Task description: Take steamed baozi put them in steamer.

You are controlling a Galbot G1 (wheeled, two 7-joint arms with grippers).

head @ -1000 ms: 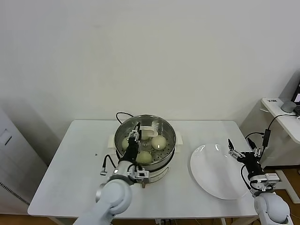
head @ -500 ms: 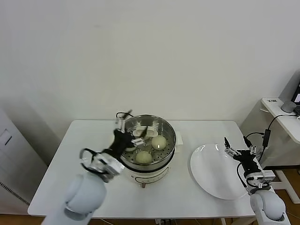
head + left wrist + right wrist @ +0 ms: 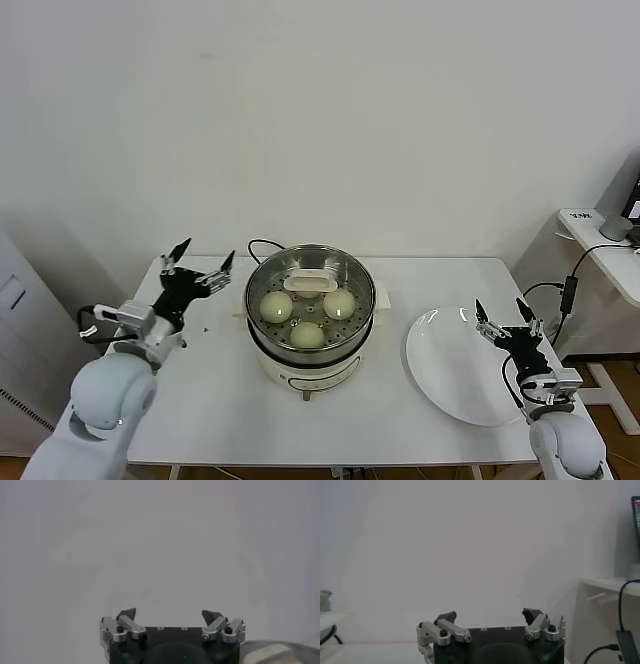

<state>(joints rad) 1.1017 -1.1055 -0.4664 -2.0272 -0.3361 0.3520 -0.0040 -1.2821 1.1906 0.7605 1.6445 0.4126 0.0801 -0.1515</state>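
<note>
Four steamed baozi [image 3: 276, 306] sit in the steamer [image 3: 310, 308]. Left claw [image 3: 197, 270] hovers beside it, spread open, empty. Right claw [image 3: 498, 323] likewise over the plate [image 3: 455, 378].

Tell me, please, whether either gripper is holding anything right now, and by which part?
Nothing is held. The left gripper is open beside the steamer; the right gripper is open over the plate.

The head view looks forward and down from well above the counter [image 3: 200, 400], while each wrist view looks close past its own tool toward 12 o'clock, sharing only the blank wall [image 3: 320, 120].
</note>
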